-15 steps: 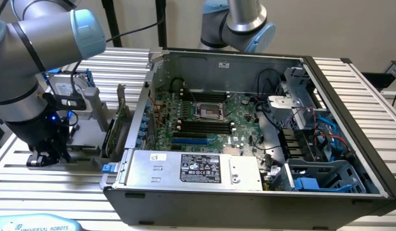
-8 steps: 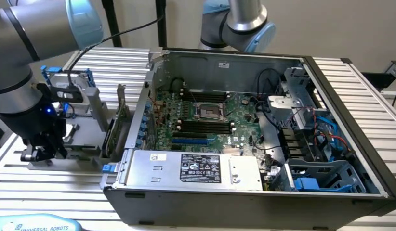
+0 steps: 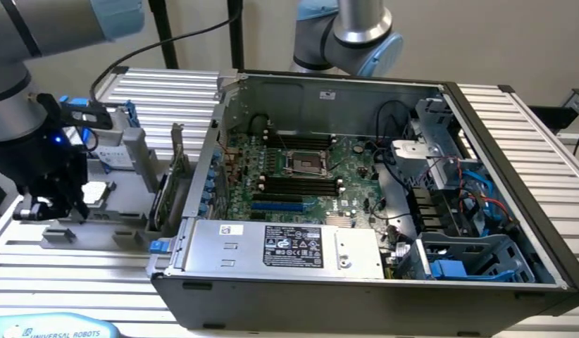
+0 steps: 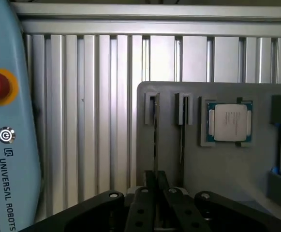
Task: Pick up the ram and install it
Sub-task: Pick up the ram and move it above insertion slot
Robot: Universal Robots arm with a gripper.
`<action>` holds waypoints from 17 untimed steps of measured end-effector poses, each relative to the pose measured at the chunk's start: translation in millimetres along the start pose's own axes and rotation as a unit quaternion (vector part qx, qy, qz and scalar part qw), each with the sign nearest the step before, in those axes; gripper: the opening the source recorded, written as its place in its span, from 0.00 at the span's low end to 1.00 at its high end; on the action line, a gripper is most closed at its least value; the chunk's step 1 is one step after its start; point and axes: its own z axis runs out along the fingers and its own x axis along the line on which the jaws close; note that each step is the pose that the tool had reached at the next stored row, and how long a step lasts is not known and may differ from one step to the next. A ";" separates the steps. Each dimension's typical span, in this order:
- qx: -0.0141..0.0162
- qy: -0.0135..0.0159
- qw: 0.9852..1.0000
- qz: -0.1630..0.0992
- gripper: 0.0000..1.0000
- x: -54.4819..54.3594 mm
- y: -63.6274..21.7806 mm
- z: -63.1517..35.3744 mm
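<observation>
Seen edge-on in the wrist view, the ram point(image 4: 155, 137) is a thin dark stick held upright in my gripper above a slotted holder on the grey parts tray point(image 4: 198, 164). My gripper point(image 4: 155, 181) sits right over it, its two black fingers point(image 4: 149, 180) drawn together on either side of the stick's near end. The neighbouring holder is empty. In the exterior view my gripper point(image 3: 50, 208) hangs low over the tray point(image 3: 120, 211), at the exterior view's left of the open computer case point(image 3: 365, 274). The motherboard's black memory slots point(image 3: 294, 186) lie inside the case.
A square silver processor point(image 4: 229, 122) rests in the tray beside the holders. Green expansion cards point(image 3: 167, 183) stand upright between tray and case. A light-blue teach pendant point(image 4: 5, 145) with a red stop button lies on the ribbed aluminium table point(image 4: 96, 121). A second arm point(image 3: 351, 32) stands behind the case.
</observation>
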 end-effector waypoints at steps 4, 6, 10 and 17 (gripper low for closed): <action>0.000 0.000 1.000 0.000 0.14 -0.2 -1.5 -18.5; 0.000 0.000 1.000 0.000 0.14 -0.4 -3.2 -27.5; 0.000 0.000 1.000 0.000 0.14 -0.7 -9.3 -45.6; 0.000 -0.001 1.000 0.000 0.14 -1.9 -28.4 -75.3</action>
